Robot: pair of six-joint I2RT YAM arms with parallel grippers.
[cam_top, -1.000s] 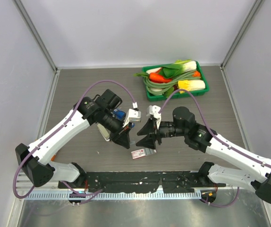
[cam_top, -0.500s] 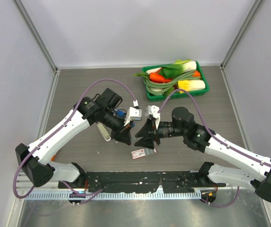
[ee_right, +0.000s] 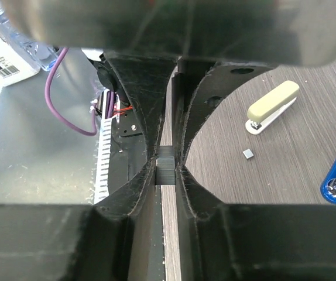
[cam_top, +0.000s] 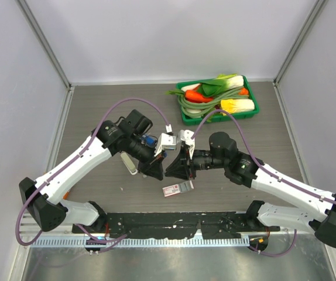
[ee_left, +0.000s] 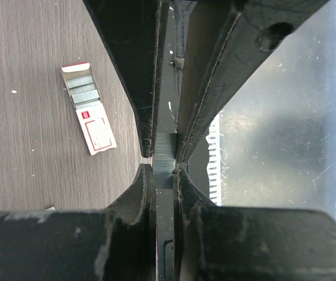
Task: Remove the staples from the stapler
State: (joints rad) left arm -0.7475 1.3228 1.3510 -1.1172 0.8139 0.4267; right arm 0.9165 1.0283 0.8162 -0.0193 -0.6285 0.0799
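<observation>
The top view looks steeply down over the whole grey wood-grain table [cam_top: 92, 99]. Wrist views peer closely between black fingers [ee_left: 127, 70]; a flat red-and-white box [ee_left: 89, 111] shows in left wrist and top.

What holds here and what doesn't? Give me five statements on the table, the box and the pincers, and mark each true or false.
1. A green tray of vegetables sits far right on the table. True.
2. The red-and-white box lies shut. False: it is open, with grey strips showing inside.
3. A cream stapler lies on the table. True.
4. The pincers are at opposite table edges. False: left pincer and right pincer meet tip to tip mid-table.
5. The left pincer is wide open. False: it is shut on a thin grey strip of staples, and the right pincer pinches the staples.
</observation>
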